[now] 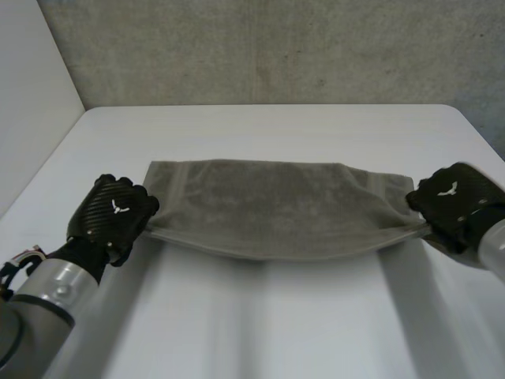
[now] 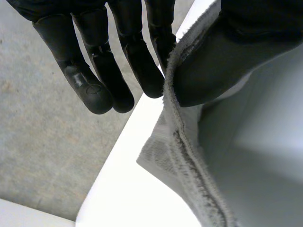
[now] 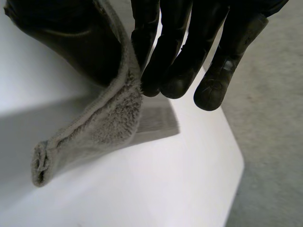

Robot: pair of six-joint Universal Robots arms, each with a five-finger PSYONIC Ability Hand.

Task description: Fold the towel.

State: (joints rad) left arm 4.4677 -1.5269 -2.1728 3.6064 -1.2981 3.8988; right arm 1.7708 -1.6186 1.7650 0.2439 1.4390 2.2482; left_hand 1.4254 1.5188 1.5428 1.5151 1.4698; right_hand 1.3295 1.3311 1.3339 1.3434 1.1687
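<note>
The towel (image 1: pixel 276 209) lies on the middle of the table (image 1: pixel 276 332), its near edge lifted and sagging between your left hand (image 1: pixel 113 212) and right hand (image 1: pixel 454 201), each pinching a near corner against its thumb, so draw the corners apart and carry them level to the far edge.

A smooth white tabletop with rounded corners (image 1: pixel 276 126) is stretching across the scene, its glossy surface catching soft, even light and showing pale streaks near the front. A rough, mottled grey wall (image 1: pixel 276 47) is rising just behind the far edge. A plain white flat panel (image 1: pixel 31 87) is standing along the left side. Beyond the table's edges, a speckled grey floor (image 2: pixel 47 156) is lying below.
</note>
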